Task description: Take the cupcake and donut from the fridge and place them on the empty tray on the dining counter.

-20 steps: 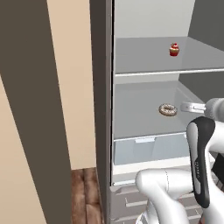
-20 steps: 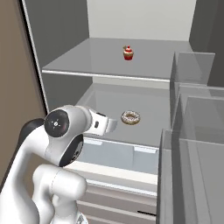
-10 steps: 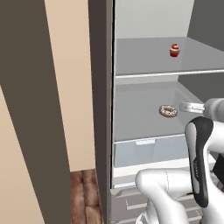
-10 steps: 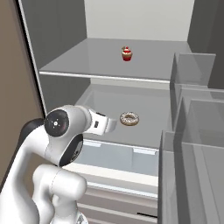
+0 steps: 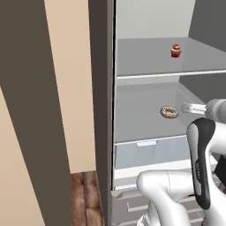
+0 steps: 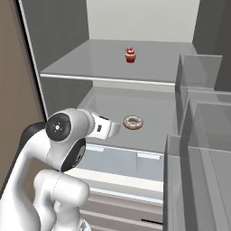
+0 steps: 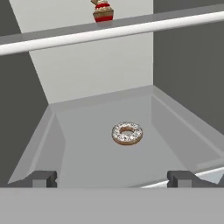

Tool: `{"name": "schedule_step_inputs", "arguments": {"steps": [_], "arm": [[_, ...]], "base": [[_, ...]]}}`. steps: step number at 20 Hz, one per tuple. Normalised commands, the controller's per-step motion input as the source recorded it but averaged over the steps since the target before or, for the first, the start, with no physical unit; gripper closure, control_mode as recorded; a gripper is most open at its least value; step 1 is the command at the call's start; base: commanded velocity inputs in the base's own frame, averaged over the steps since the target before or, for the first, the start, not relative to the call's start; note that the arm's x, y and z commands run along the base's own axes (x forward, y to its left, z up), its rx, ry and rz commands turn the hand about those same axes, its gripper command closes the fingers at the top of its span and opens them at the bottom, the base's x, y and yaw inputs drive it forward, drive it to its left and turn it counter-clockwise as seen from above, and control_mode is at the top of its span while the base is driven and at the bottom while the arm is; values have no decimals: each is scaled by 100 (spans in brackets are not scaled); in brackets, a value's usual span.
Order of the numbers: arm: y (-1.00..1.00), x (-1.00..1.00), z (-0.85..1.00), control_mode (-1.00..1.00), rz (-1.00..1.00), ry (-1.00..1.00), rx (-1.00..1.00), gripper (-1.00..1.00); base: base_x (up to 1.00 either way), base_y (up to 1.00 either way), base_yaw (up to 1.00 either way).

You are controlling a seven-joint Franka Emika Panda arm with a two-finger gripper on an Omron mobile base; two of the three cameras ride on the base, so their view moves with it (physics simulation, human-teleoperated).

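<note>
Fridge (image 6: 58,40) door open, the donut (image 6: 133,122) lies flat on the lower shelf, the cupcake (image 6: 131,55) alone on the shelf above. The gripper (image 7: 112,177) points at the donut from the shelf's front, fingers spread wide, nothing between them. A low, flat ring is hard to pinch; coming in too high could nudge it deeper, or the wrist might knock the upper shelf's edge (image 7: 109,33).

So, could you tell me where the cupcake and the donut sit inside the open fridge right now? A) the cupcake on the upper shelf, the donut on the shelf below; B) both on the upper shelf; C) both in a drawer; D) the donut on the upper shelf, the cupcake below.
A: the cupcake stands on the upper shelf, while the donut lies flat on the shelf beneath it.
</note>
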Motion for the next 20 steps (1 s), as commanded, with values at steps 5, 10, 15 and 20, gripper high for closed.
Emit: {"name": "schedule_step_inputs", "arguments": {"steps": [5, 10, 15, 20], "arm": [[0, 0, 0, 100, 0, 0, 0, -100], [0, 0, 0, 100, 0, 0, 0, -100], [0, 0, 0, 100, 0, 0, 0, -100], [0, 0, 0, -100, 0, 0, 0, -100]], "base": [[11, 0, 22], [21, 0, 25], [15, 0, 11], [0, 0, 0]]}}
